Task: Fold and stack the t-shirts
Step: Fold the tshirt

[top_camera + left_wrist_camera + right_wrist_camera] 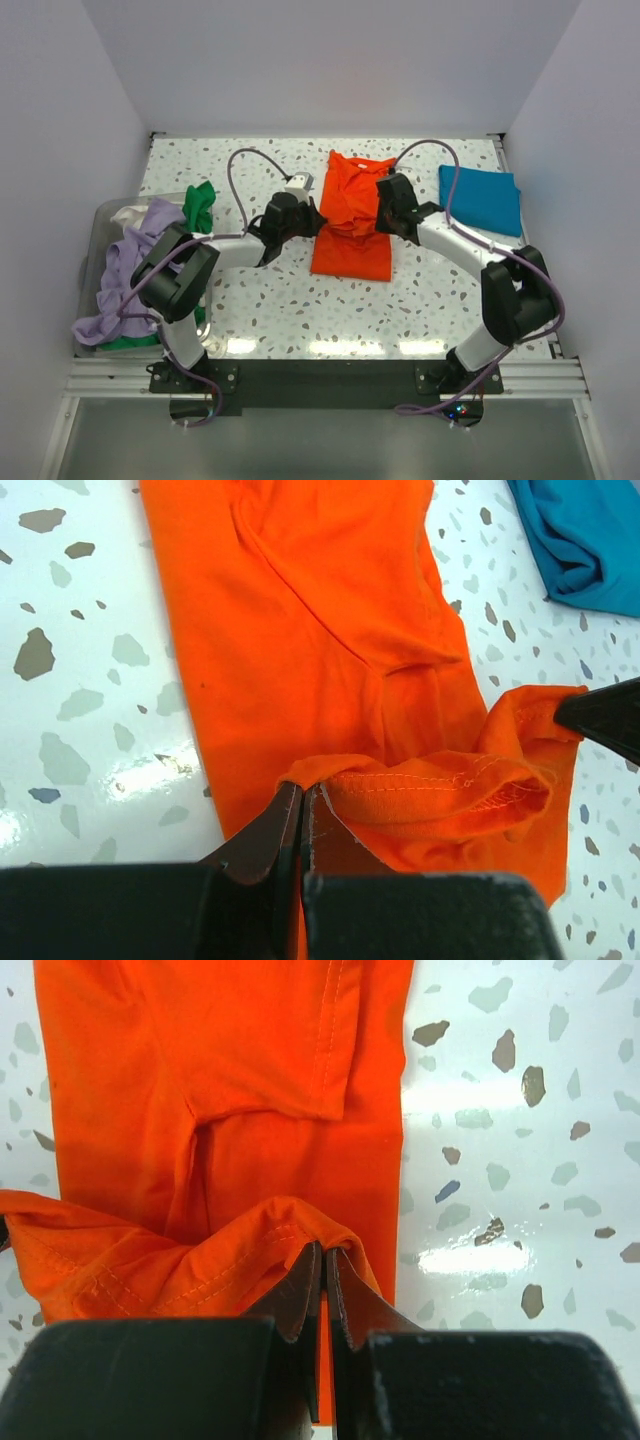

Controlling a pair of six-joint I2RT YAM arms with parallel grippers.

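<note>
Soft bright orange cloth t-shirt (pixel 352 252), a long wrinkled strip, is lying mid speckled glossy tabletop (pixel 280 300); its stitched, bunched hem is being clamped tight by left claw (pixel 302 798) and right claw (pixel 324 1258).

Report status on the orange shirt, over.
Left hand and right hand both shut on the orange t-shirt hem. Hem bunched between them, rest flat on the table. Teal t-shirt off to the right, clear.

Soft matt orange cloth t-shirt (pixel 320 610), stitched hem, smooth glossy speckled counter (pixel 90 680), matt teal cloth t-shirt (pixel 590 540), matt black left tool (pixel 303 798)
</note>
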